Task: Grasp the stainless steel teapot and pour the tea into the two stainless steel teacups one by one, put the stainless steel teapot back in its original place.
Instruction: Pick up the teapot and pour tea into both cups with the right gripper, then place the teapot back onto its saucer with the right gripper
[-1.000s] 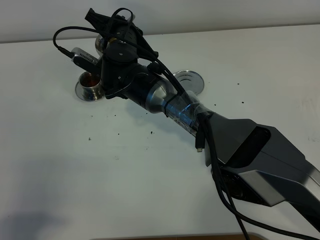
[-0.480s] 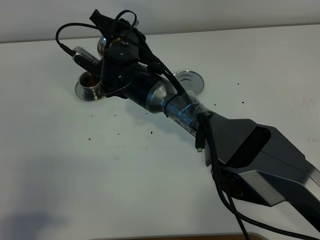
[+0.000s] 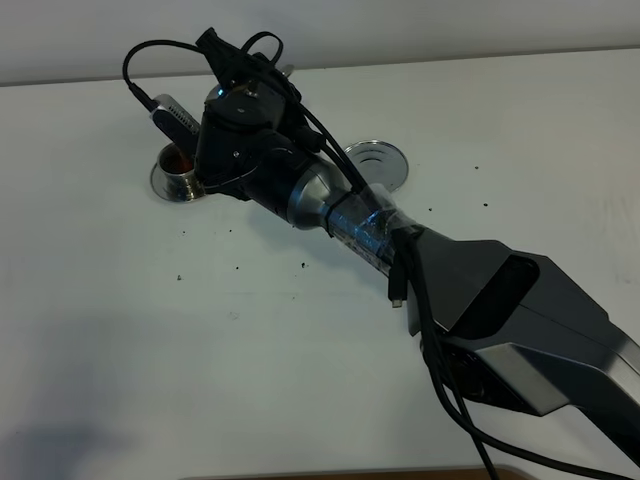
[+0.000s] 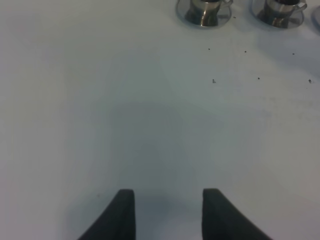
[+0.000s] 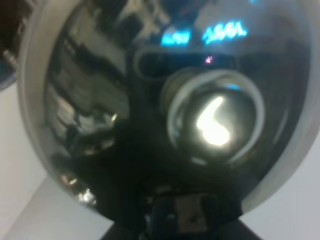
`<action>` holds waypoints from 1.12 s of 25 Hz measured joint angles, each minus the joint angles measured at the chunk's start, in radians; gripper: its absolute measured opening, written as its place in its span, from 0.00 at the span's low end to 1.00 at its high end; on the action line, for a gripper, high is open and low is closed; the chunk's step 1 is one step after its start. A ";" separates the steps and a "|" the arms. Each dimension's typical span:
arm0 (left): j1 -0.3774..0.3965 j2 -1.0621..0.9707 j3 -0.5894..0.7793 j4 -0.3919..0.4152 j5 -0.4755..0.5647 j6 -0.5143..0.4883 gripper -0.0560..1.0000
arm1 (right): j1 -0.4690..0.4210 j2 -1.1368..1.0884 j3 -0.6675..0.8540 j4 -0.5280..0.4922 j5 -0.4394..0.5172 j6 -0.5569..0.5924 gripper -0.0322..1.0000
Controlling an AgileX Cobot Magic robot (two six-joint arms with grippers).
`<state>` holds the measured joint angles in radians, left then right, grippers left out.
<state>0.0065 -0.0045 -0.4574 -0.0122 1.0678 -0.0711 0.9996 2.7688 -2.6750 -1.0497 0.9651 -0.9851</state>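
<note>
The right gripper [image 5: 175, 220] is clamped on the shiny bell-shaped stainless steel teapot [image 5: 150, 110], held near the white bench's [image 3: 150, 330] far edge. The left gripper [image 4: 167, 215] stands parted, holding nothing.

A white table [image 3: 300, 360] fills nearly all of the high view, and small dark specks [image 3: 240, 267] lie scattered over its middle, between the far edge and the near side, with a few more [image 3: 477, 168] well off to the right. Behind the table runs a pale wall [image 3: 420, 25]. At the very bottom of the high view a thin brown strip [image 3: 350, 474] shows along the table's near edge; what it is cannot be told.
</note>
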 joint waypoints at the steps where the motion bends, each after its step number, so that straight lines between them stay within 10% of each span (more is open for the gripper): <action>1: 0.000 0.000 0.000 0.000 0.000 0.000 0.41 | 0.000 -0.007 0.000 0.008 0.011 0.006 0.21; 14: 0.000 0.000 0.000 0.000 0.000 0.001 0.41 | 0.010 -0.141 -0.004 0.286 0.258 0.052 0.21; 28: 0.000 0.000 0.000 0.000 0.000 0.001 0.41 | 0.019 -0.222 0.003 0.607 0.263 0.686 0.21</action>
<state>0.0065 -0.0045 -0.4574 -0.0122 1.0678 -0.0701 1.0189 2.5466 -2.6721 -0.4430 1.2285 -0.2993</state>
